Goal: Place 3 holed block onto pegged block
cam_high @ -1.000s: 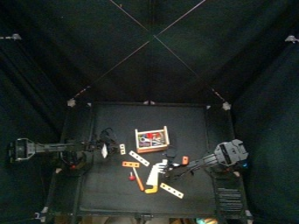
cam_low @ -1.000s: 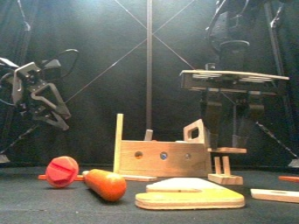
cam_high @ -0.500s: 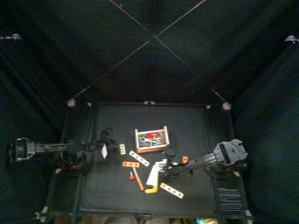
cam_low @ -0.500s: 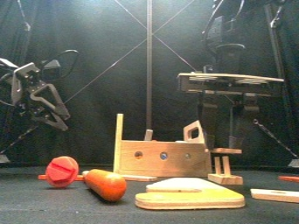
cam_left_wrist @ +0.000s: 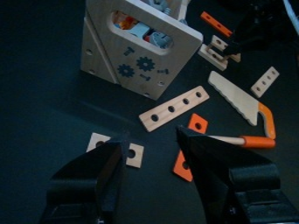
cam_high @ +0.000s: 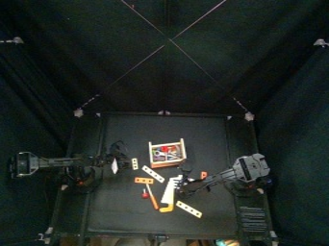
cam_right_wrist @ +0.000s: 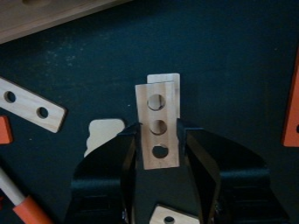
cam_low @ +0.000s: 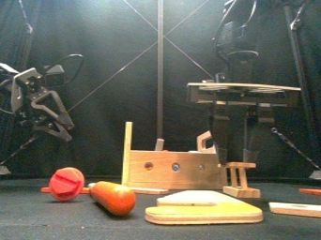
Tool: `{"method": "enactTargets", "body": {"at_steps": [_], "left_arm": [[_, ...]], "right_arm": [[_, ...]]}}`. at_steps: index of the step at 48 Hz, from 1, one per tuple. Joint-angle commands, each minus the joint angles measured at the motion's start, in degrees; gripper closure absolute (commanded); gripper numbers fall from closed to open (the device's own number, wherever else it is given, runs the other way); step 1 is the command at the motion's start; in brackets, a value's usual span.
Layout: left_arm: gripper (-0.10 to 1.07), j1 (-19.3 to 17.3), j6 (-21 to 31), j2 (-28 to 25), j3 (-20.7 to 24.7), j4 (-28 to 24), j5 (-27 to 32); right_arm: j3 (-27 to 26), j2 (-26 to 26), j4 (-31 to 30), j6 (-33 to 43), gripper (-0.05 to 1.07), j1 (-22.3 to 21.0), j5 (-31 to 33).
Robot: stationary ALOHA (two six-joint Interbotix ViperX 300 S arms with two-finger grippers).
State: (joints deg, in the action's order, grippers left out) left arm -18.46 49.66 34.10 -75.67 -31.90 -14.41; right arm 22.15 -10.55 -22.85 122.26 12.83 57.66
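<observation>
right gripper (cam_right_wrist: 159, 150) closed on holed block (cam_right_wrist: 156, 122), centre frame, block in the air | pegged block (cam_right_wrist: 167, 80) just behind it, lower right of top view | left gripper (cam_left_wrist: 149, 162) open, empty, idle at left | stage: carried, not yet seated; lowering remains

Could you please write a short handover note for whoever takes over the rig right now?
Right gripper: shut on the 3 holed block, held just above the pegged block, low over the table beside the wooden toolbox.
Left gripper: open, empty, raised at the table's left side.
Done: holed block picked up and brought over the pegged block.
Left: lower it onto the pegs, release, withdraw.
</observation>
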Motion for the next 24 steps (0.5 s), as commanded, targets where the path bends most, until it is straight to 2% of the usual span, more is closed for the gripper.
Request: {"method": "enactTargets", "body": {"at_steps": [1, 24], "left_arm": [[0.13, 0.1, -0.1, 0.0, 0.6, -0.1, -0.2], [0.13, 0.1, -0.1, -0.1, 0.4, -0.1, -0.2]], "right_arm": [[-0.6, 1.1, 0.1, 0.1, 0.46, -0.2, 0.1], [-0.5, 1.8, -0.4, 0.1, 0.46, -0.2, 1.2]]}}
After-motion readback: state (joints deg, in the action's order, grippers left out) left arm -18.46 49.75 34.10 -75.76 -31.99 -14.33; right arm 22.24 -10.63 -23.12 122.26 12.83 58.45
